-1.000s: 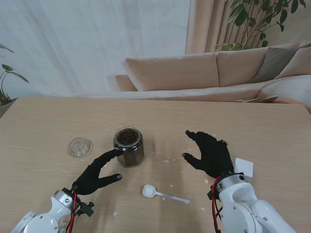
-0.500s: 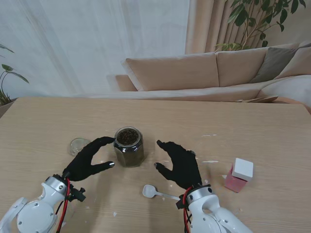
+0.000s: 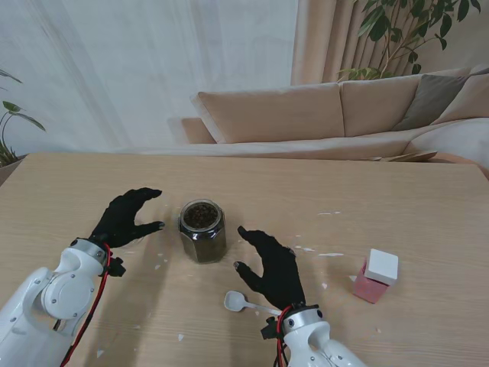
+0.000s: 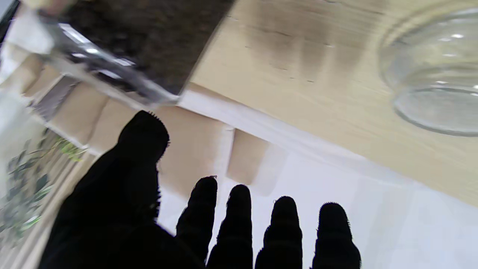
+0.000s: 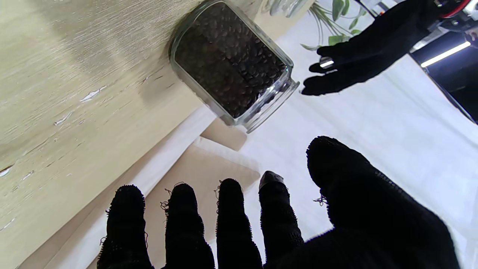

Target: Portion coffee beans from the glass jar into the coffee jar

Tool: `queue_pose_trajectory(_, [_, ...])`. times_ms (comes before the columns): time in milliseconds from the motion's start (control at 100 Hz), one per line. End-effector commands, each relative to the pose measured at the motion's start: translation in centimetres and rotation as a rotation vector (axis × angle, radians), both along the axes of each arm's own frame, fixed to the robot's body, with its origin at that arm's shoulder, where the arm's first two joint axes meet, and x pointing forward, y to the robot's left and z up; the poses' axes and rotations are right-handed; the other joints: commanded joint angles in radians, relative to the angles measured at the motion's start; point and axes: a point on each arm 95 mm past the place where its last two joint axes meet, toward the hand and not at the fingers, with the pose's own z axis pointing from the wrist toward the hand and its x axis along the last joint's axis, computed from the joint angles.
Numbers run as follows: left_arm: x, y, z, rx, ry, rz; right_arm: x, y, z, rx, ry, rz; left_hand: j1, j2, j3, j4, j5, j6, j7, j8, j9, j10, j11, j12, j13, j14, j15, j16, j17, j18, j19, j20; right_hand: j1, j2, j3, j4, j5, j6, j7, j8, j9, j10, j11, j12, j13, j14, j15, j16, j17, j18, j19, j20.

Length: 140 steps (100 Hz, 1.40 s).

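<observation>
The jar (image 3: 202, 230) of coffee beans stands upright and lidless on the tabletop (image 3: 321, 191), near its middle, between my two hands. It is filled almost to the rim with dark beans, which the right wrist view shows clearly. My left hand (image 3: 124, 218) hovers to the jar's left, apart from it, with its fingers (image 4: 239, 220) spread wide and holding nothing. A clear glass dish (image 4: 437, 71) shows on the tabletop in the left wrist view. My right hand (image 3: 271, 267) is to the jar's right and nearer to me, also not touching the glass, its fingers (image 5: 231, 220) wide apart and empty. A white spoon (image 3: 244, 303) lies flat just beside my right hand, nearer to me. A pink box (image 3: 374, 277) with a white lid sits well apart on the right.
</observation>
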Motion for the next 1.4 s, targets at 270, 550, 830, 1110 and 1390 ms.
queue_pose_trajectory(270, [1.4,3.0,-1.5,0.243,0.092,0.11,-0.9,-0.4,0.5,0.027,-0.008,-0.03,0.02,0.01,0.024,0.025,-0.008,-0.02,0.078,0.065,0.004,-0.048,0.023,0.021,0.014,-0.023,0.004,0.014,0.037,-0.017,0.033,0.06,-0.001,0.006,0.023,0.012,-0.024,-0.04,0.036,-0.017,-0.025,-0.028,-0.013,-0.007,-0.026,-0.049,-0.01,-0.022,-0.009,-0.026,-0.014,0.002])
queue_pose_trajectory(550, [2.1,4.6,-4.0,0.368,0.158,0.215,-1.2,-0.7,0.7,0.039,-0.008,-0.038,0.018,0.009,0.029,0.024,-0.016,-0.033,0.081,0.078,-0.002,-0.053,0.019,0.026,0.023,-0.005,0.014,0.024,0.066,-0.011,0.053,0.086,0.0,0.006,0.024,0.006,-0.025,-0.04,0.045,-0.025,-0.028,-0.031,-0.012,-0.006,-0.026,-0.047,-0.009,-0.021,-0.005,-0.023,-0.011,0.014])
queue_pose_trajectory(830, [3.1,4.4,-5.3,0.421,0.185,0.242,-1.4,-1.0,0.6,0.049,0.0,-0.038,0.004,-0.031,0.111,0.012,-0.008,-0.1,0.118,0.119,0.029,-0.049,0.072,0.069,0.122,0.026,0.193,0.176,0.164,0.004,0.225,0.257,0.001,0.007,0.024,0.004,-0.024,-0.036,0.052,-0.029,-0.031,-0.029,-0.011,-0.006,-0.026,-0.045,-0.009,-0.02,0.004,-0.021,-0.003,0.026])
queue_pose_trajectory(1110, [3.9,3.9,-6.2,0.449,0.193,0.256,-1.2,-1.1,0.5,0.051,0.008,-0.03,0.111,-0.011,0.179,0.021,0.03,-0.063,0.205,0.157,0.105,-0.03,0.179,0.13,0.173,0.034,0.474,0.227,0.144,-0.018,0.791,0.146,0.001,0.007,0.022,0.002,-0.024,-0.032,0.06,-0.03,-0.035,-0.029,-0.009,-0.005,-0.028,-0.045,-0.008,-0.019,0.013,-0.018,0.007,0.039])
queue_pose_trajectory(1390, [4.4,3.6,-6.8,0.436,0.17,0.254,-1.1,-1.0,0.5,0.056,0.014,-0.024,0.244,-0.025,0.24,0.014,0.081,0.007,0.297,0.179,0.177,0.009,0.278,0.182,0.331,0.039,0.658,0.291,0.342,-0.039,1.025,0.102,0.002,0.009,0.023,0.001,-0.027,-0.025,0.065,-0.029,-0.037,-0.03,-0.005,-0.004,-0.03,-0.045,-0.007,-0.019,0.022,-0.017,0.021,0.054])
